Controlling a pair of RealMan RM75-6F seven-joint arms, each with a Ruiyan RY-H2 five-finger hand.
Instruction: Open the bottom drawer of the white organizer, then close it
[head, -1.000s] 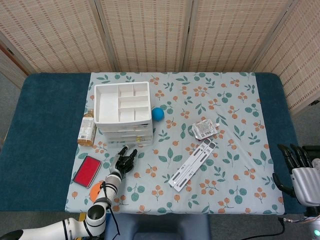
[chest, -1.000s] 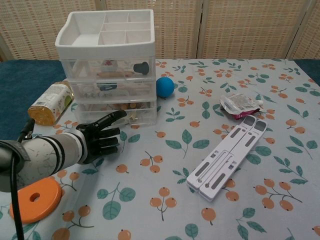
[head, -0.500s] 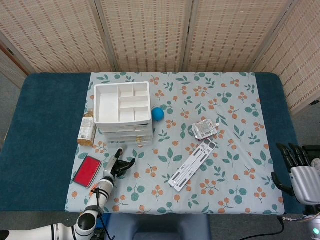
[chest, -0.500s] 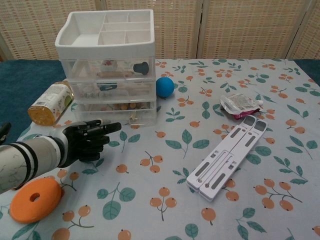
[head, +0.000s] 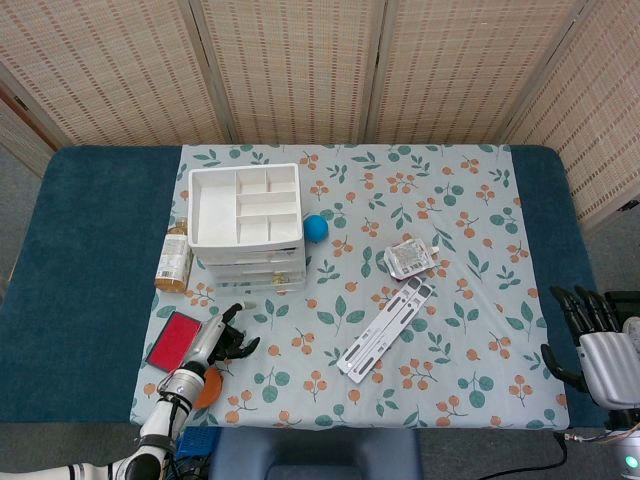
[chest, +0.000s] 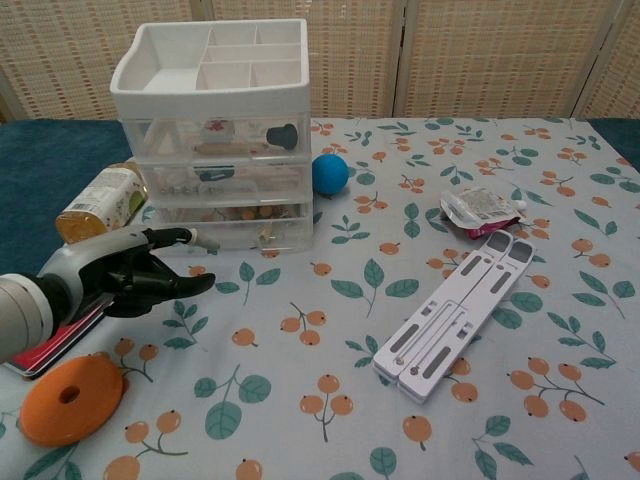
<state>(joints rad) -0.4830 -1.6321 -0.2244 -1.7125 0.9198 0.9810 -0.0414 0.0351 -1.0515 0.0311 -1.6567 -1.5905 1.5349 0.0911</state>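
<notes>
While upright, white organizer (chest: 215, 140), drawers facing robot

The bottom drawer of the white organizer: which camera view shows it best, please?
The chest view: the bottom drawer faces that camera, its clear front showing small items inside. The head view looks down on the organizer's top tray, so the drawer is only a thin strip.
</notes>
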